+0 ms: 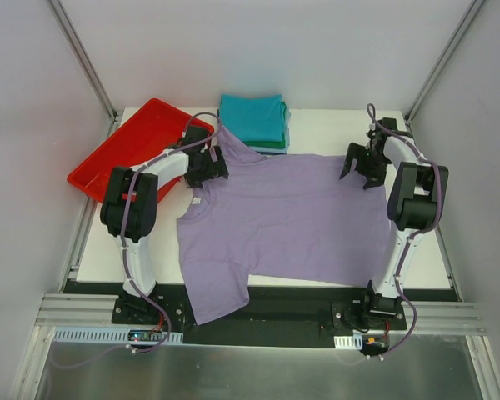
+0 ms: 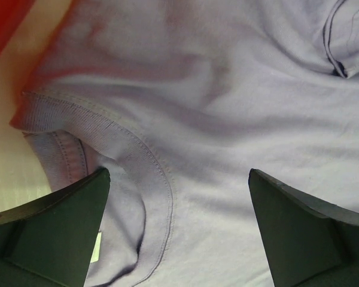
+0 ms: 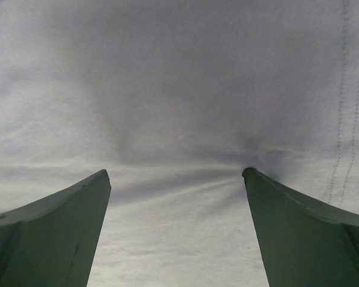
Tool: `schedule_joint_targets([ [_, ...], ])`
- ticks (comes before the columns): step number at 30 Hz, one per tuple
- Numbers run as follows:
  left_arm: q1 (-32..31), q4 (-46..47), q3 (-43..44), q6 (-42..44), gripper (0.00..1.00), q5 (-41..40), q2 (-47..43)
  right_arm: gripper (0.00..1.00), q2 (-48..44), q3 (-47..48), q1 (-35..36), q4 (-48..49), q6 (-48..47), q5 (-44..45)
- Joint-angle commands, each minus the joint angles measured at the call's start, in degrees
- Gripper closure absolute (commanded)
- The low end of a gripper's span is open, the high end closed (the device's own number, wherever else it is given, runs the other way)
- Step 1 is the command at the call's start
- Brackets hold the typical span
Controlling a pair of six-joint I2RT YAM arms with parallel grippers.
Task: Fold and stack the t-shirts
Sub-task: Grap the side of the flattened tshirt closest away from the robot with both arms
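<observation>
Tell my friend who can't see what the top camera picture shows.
A purple t-shirt lies spread on a white table, one sleeve hanging past the near edge. The left tool is at its collar and the right tool over its right corner, both open. Behind sit folded teal shirts and a red tray.

Both arms stretch forward, elbows raised and wrists bent downward. The left gripper [image 1: 207, 167] angles inward, its fingers spread wide apart. The right gripper [image 1: 362, 169] points down, equally parted, possibly touching down at one fingertip [image 3: 251, 177].
</observation>
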Motion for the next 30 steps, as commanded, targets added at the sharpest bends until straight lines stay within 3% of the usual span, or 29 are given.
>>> schedule_joint_targets([
  [1,0.5,-1.0,-2.1,2.1,0.01,6.3,-5.6,0.04,-5.7,-1.5,-0.5,-0.3,-0.2,4.2],
  [9,-0.1,-1.3,-17.5,-1.0,0.01,8.2,-29.4,0.04,-36.8,-29.2,-0.5,14.9,11.9,10.0],
  [14,-2.0,-8.1,-26.9,-4.4,0.01,6.2,-41.9,0.04,-50.1,-42.1,-0.5,16.2,15.8,13.1],
  [20,-16.3,-26.3,-34.9,-10.5,0.01,-1.8,-51.3,0.04,-53.1,-44.7,-0.5,12.5,14.1,12.6],
  [23,-24.1,-31.8,-38.7,-14.4,0.18,-1.4,-55.4,0.04,-51.7,-43.9,-0.5,10.8,13.7,13.4],
  [26,-31.9,-31.8,-42.7,-17.8,0.25,1.5,-60.3,0.04,-50.4,-43.7,-0.5,10.2,13.5,13.5],
  [30,-36.3,-31.1,-48.6,-20.8,0.37,6.7,-63.6,0.04,-49.0,-43.7,-0.6,9.7,13.4,13.0],
])
